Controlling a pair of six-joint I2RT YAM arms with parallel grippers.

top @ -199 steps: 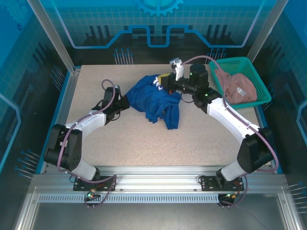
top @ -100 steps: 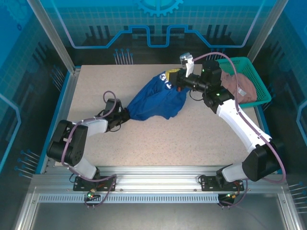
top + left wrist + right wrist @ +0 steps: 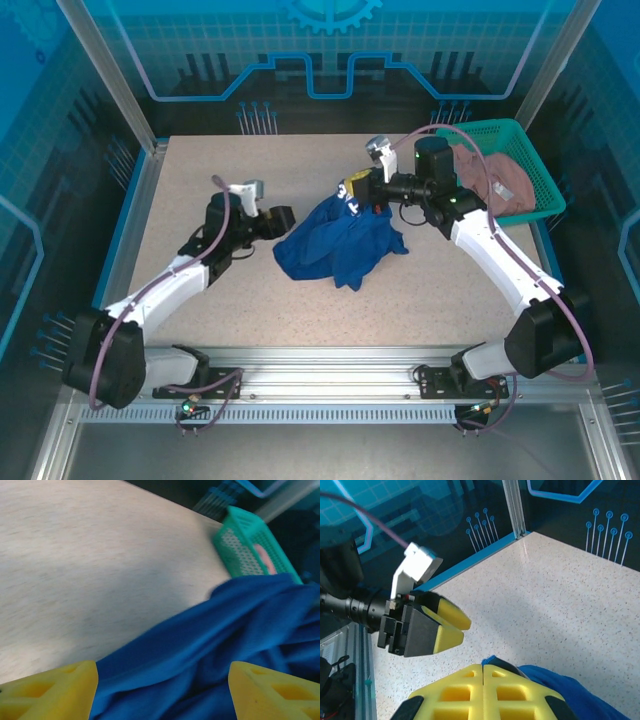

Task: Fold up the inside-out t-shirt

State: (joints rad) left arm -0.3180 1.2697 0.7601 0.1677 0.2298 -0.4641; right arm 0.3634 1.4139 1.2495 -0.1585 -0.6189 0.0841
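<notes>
One green basket [image 3: 500, 124] sits at 2 o'clock on the counter [image 3: 300, 310] and holds one crumpled pinkish garment [image 3: 500, 180]. One blue t-shirt [image 3: 340, 245] hangs bunched over the counter's middle. The right tool [image 3: 358, 190] is clenched on the t-shirt's 12 o'clock edge. The left tool [image 3: 283, 218] sits just at its 9 o'clock side, released, its two yellow pads [image 3: 55, 690] spread wide with blue cloth showing between them.

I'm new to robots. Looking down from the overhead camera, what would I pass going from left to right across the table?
Left gripper → blue t-shirt, hanging from the right gripper → green basket, with a pinkish garment inside it.
</notes>
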